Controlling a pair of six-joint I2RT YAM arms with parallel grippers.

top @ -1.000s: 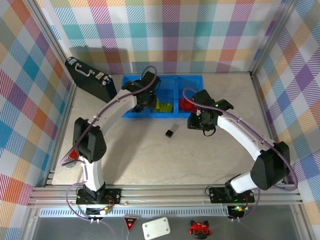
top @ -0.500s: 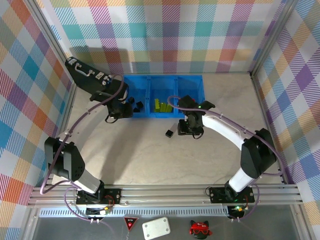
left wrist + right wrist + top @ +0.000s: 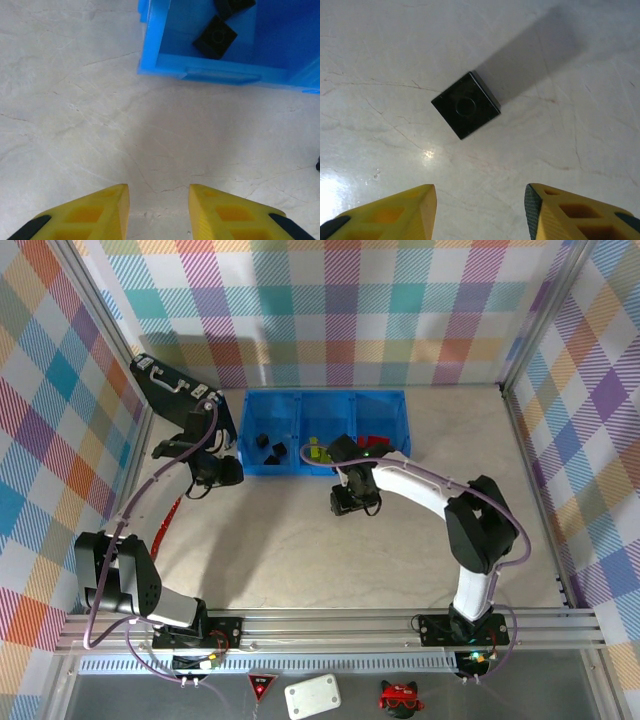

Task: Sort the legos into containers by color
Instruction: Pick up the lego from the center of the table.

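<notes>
Both left fingers [image 3: 85,215] and right fingers [image 3: 385,212] gape over marbled table [image 3: 280,540] between plaid walls [image 3: 340,310].

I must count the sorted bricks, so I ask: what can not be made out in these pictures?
- Top view: the right arm covers part of the middle and right containers, so the green legos and red legos cannot be counted.
- Top view: the black lego on the table blends into the dark right gripper above it.
- Left wrist view: the top edge cuts off a second black lego.
</notes>
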